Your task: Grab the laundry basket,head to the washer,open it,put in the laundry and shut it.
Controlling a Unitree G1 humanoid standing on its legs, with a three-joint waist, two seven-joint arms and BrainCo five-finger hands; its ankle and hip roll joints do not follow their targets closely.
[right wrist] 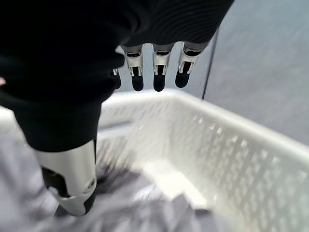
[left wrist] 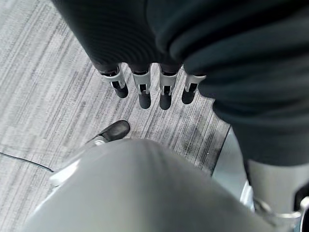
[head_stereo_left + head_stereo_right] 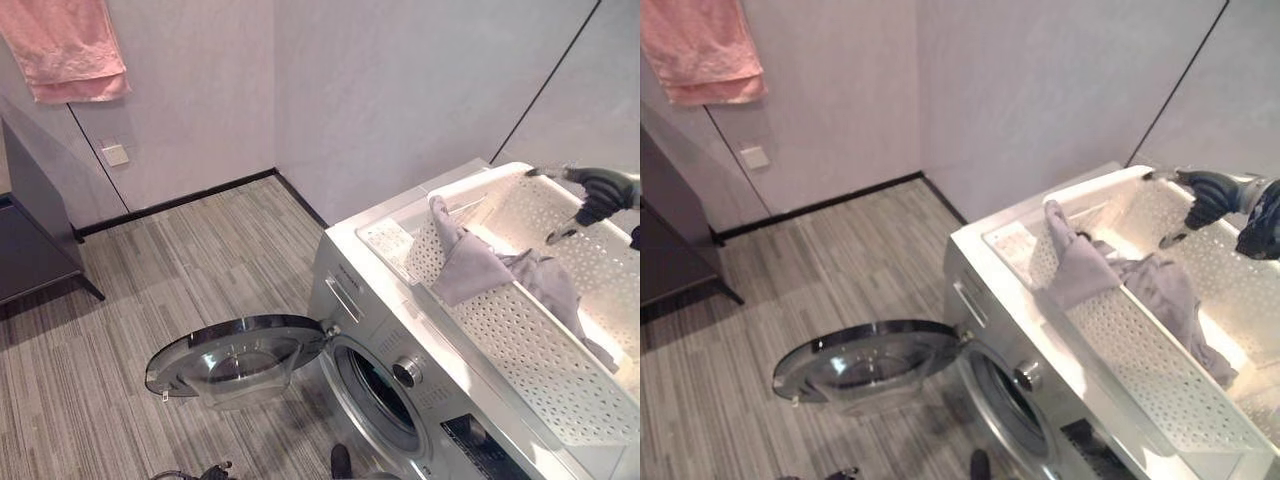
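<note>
Standing open toward the lower left of the frame, the washer door point(image 3: 235, 357) shows that the opening step is done, and the white laundry basket point(image 3: 540, 345) already sits on top of the washer point(image 3: 385, 330) at the right, so carrying and walking look finished too. Loading is what remains: the grey laundry point(image 3: 485, 268) is in the basket, one fold draped over its near wall, and the dark drum opening point(image 3: 378, 392) below looks empty as far as can be seen. At the upper right of the frame the right hand point(image 3: 598, 196) hovers above the basket's far end; in its wrist view its fingers point(image 1: 157, 77) are spread straight and its thumb points down near the cloth, gripping nothing. Low over the striped floor point(image 2: 58, 96), the left hand point(image 2: 145, 92) hangs with relaxed, parted fingers and holds nothing. By my reading, moving the clothes into the drum and shutting the door are both left
</note>
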